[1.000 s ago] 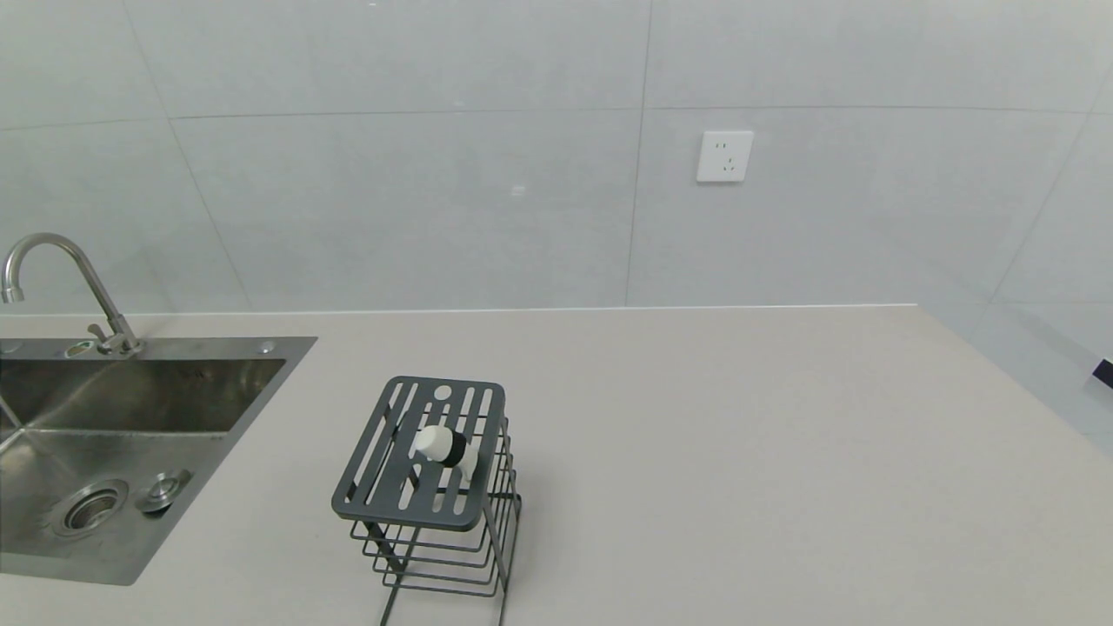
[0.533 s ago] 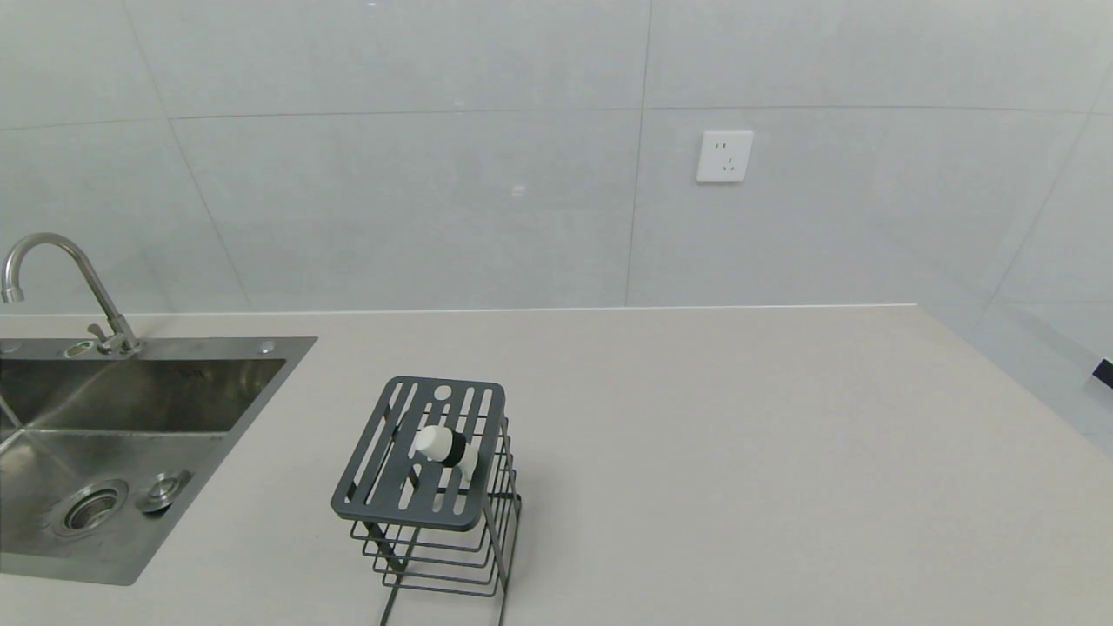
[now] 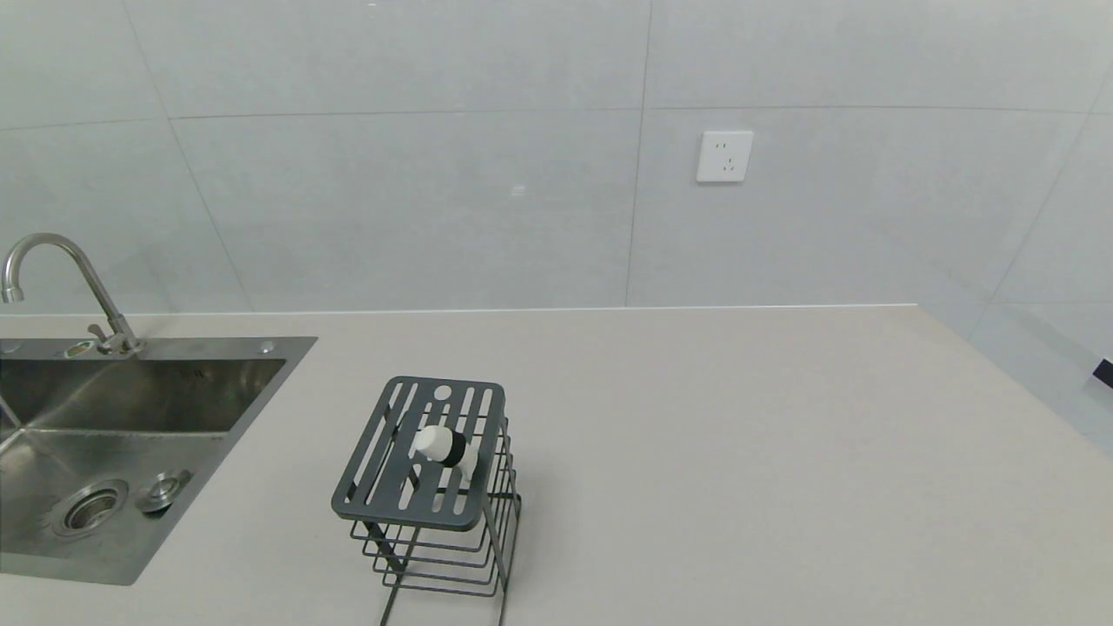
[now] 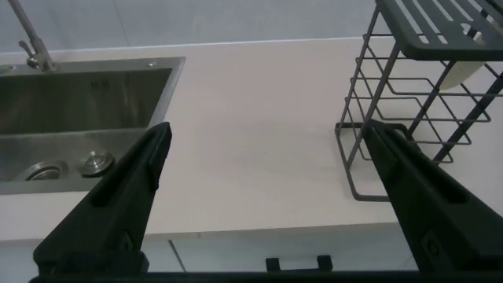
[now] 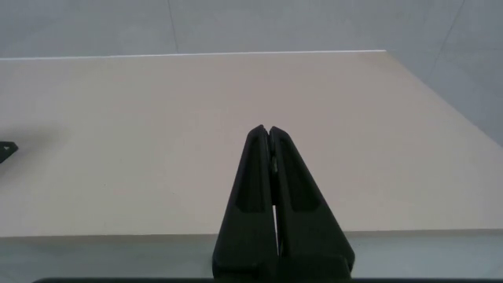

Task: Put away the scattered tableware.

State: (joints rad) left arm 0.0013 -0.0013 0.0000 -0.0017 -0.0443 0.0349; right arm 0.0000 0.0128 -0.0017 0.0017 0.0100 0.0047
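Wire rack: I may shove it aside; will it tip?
Likely stiff: the wire rack looks like welded metal. Pushed high, it may tip, being tall on a narrow base; the white-and-black piece at its top could shift.

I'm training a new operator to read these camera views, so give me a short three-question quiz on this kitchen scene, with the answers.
1. True or false: the right gripper is shut with nothing in it.
2. Relative to the sink, the dark rack stands: A) inside it; B) on the counter, to the robot's right of it; C) to the robot's left of it.
3. Fill in: the left gripper is ____.
Key: 1 true; 2 B; 3 open.
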